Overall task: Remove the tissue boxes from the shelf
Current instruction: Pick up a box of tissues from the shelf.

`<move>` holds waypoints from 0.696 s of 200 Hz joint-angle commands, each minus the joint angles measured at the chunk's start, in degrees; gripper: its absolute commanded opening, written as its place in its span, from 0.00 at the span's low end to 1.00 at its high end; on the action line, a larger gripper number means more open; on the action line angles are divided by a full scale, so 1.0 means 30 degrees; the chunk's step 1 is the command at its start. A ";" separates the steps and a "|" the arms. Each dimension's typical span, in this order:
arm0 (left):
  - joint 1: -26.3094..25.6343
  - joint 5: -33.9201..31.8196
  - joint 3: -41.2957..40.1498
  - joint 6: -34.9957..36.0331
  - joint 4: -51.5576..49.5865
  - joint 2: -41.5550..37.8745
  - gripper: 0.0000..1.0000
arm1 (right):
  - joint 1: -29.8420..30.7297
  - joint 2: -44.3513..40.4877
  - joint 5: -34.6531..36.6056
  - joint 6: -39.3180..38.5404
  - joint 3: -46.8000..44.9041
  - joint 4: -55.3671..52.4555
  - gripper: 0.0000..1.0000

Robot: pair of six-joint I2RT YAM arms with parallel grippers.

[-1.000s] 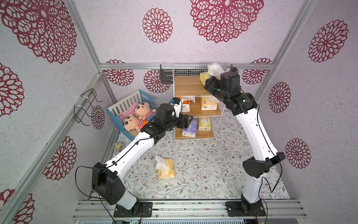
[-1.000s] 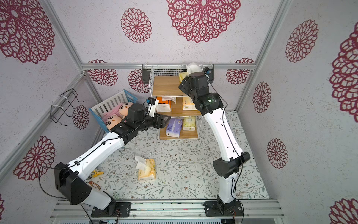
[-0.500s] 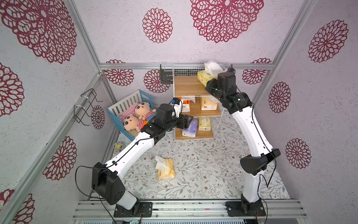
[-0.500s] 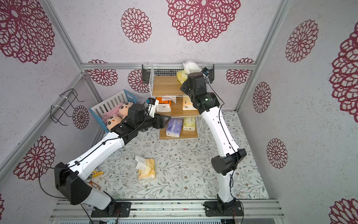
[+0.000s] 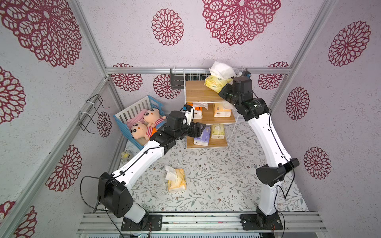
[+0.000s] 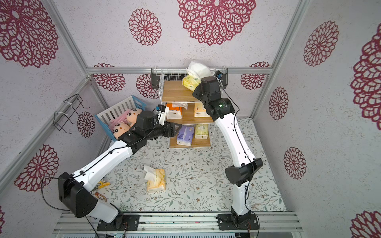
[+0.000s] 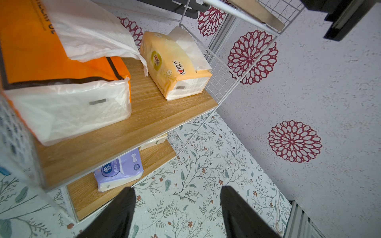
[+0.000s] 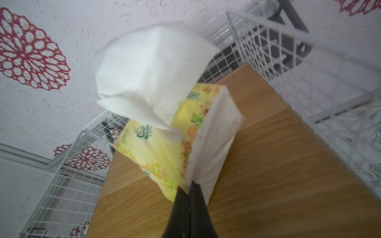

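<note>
Right wrist view: the right gripper [image 8: 188,190] pinches a corner of a pale yellow, flower-printed soft tissue pack [image 8: 156,148], tilted at the back right corner of the top wooden board of the white wire-grid shelf [image 8: 268,148]. The left gripper [image 7: 177,188] gapes empty near the shelf's front left corner.

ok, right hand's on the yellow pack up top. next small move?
Probably lift and pull back toward the open front: the right hand is shut on a corner of the pale yellow pack, which tilts over the top board, wire grid behind it.
</note>
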 commanded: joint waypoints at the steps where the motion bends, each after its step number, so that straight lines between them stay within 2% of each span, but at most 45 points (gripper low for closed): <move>1: -0.0186 -0.0506 0.0210 -0.0484 0.0074 -0.0164 0.71 | -0.0126 -0.2212 -0.0686 -0.0443 0.0117 -0.0071 0.00; 26: -0.0186 -0.2225 0.0060 -0.0988 -0.0359 -0.0816 0.70 | 0.0112 -0.3739 -0.1525 -0.0495 -0.1422 0.0102 0.00; 45: -0.0193 -0.3745 -0.0540 -0.1568 -0.0019 -0.1596 0.70 | 0.0294 -0.5583 -0.1725 -0.0532 -0.3849 0.0854 0.00; 86: -0.0194 -0.5579 -0.0372 -0.1908 -0.0816 -0.2773 0.71 | 0.0396 -1.1487 -0.2778 0.0194 -1.2529 0.4705 0.00; 108: -0.0207 -0.7367 -0.0131 -0.1794 -0.1907 -0.3710 0.72 | 0.0549 -1.4927 -0.3372 0.1055 -1.7463 0.6505 0.00; 139: -0.0202 -0.9181 -0.0440 -0.2104 -0.2899 -0.5358 0.72 | 0.1235 -1.8328 -0.3580 0.1825 -2.1677 0.6450 0.00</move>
